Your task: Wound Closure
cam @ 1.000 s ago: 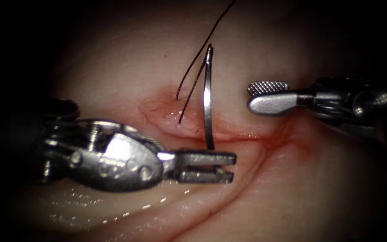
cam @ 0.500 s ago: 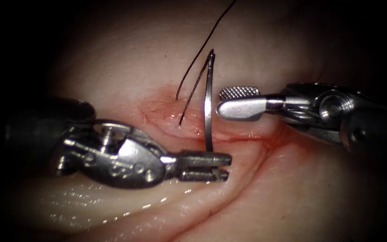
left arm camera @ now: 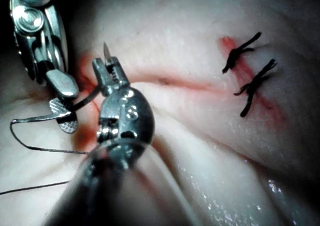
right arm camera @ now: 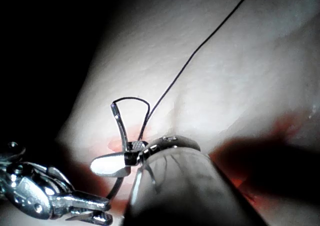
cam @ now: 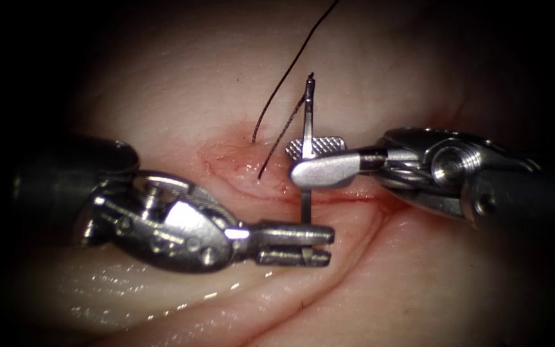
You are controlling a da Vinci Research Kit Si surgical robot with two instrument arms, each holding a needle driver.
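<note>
Left pincer is gripping the needle near its tip; right pincer is straddling the mid-curve, slightly parted, above the cut.

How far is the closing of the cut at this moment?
Done: two knotted stitches sit across another cut. In hand: the left tool grips the needle near its tip, free of the tissue; the right tool has its jaws around the middle; thread enters left of the cut. Left: the red cut beside the needle is unstitched.
</note>
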